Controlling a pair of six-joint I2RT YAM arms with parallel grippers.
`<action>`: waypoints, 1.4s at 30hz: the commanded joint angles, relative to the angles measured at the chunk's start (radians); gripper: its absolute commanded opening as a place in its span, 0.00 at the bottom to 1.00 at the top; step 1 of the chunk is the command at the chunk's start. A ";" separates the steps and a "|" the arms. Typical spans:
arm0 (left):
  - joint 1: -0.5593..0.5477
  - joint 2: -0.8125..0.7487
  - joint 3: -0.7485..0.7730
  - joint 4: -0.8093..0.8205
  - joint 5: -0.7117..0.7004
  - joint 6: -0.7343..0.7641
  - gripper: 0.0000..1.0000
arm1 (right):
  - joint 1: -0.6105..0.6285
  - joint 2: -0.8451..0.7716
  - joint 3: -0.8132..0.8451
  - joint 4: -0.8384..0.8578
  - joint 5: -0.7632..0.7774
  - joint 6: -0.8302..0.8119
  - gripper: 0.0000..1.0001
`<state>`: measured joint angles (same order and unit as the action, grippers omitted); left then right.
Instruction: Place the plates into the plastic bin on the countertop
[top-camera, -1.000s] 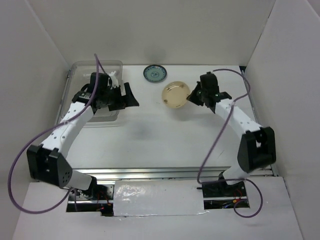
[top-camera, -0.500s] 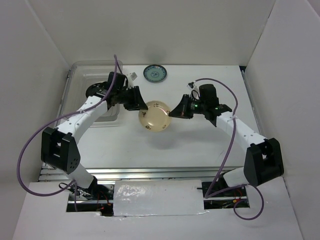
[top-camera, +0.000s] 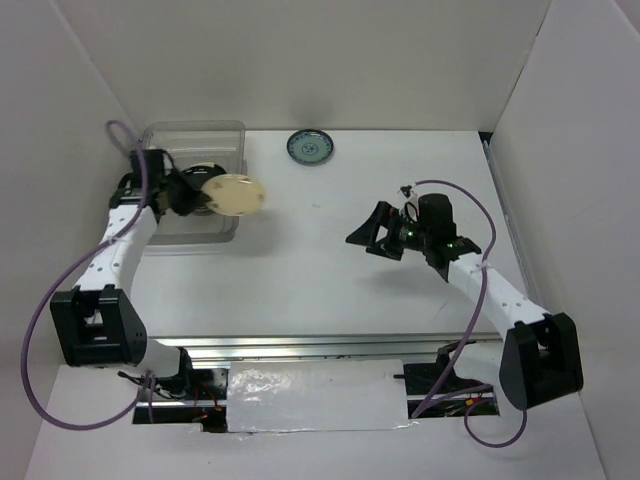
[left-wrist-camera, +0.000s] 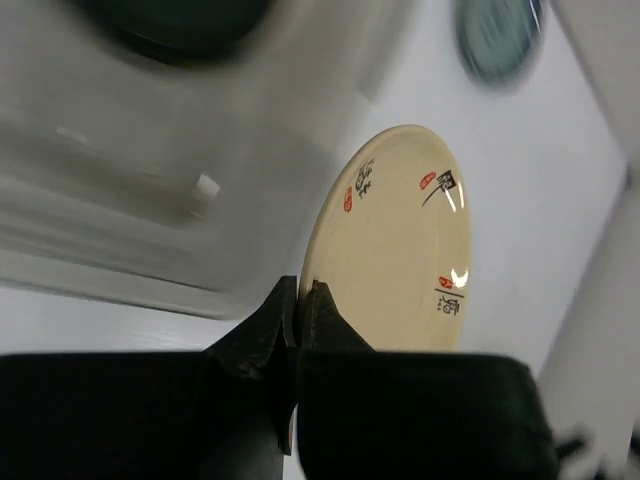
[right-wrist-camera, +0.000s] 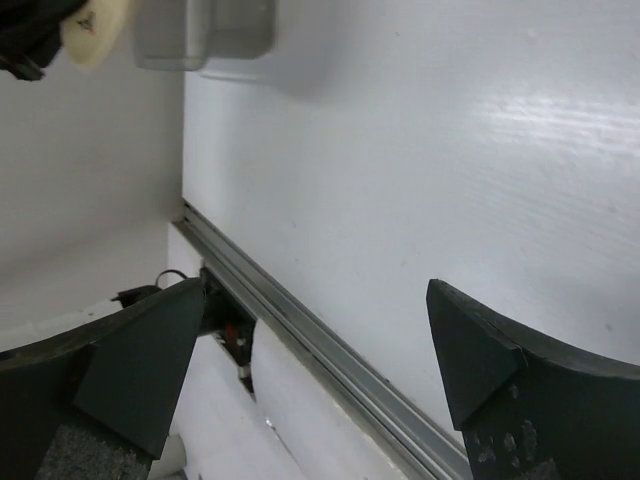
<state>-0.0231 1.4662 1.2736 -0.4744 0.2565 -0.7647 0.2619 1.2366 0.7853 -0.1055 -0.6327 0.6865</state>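
Observation:
My left gripper (top-camera: 200, 195) is shut on the rim of a cream plate (top-camera: 234, 195) with dark and red marks (left-wrist-camera: 400, 240). It holds the plate tilted in the air at the right edge of the clear plastic bin (top-camera: 165, 235). The jaws pinch the plate's edge in the left wrist view, where the left gripper (left-wrist-camera: 300, 295) sits high above the table. A dark plate (left-wrist-camera: 170, 25) lies inside the bin (left-wrist-camera: 130, 200). A blue-patterned plate (top-camera: 309, 147) rests on the countertop (top-camera: 300, 280) near the back. My right gripper (top-camera: 375, 235) hangs open and empty over the table's right half.
White walls close in the table at the left, back and right. A metal rail (right-wrist-camera: 300, 330) runs along the near edge, seen between the right gripper's fingers (right-wrist-camera: 140, 360). The bin's corner (right-wrist-camera: 200, 35) and the held plate (right-wrist-camera: 95, 35) show far off in the right wrist view.
The right gripper carried the cream plate to mid-table, the left gripper shut on it, and the right let go and pulled back. The left arm swung the plate left to the bin.

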 joint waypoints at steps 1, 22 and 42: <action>0.161 -0.131 -0.089 0.061 -0.289 -0.212 0.00 | -0.009 -0.109 -0.108 0.023 0.064 -0.027 1.00; 0.215 0.456 0.420 -0.195 -0.554 -0.305 0.00 | -0.049 -0.457 -0.228 -0.164 -0.004 -0.136 1.00; 0.183 0.533 0.420 -0.150 -0.461 -0.268 0.35 | -0.055 -0.549 -0.169 -0.263 -0.002 -0.163 1.00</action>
<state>0.1677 1.9945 1.6669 -0.5842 -0.2028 -1.0588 0.2150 0.7071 0.5701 -0.3637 -0.6189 0.5377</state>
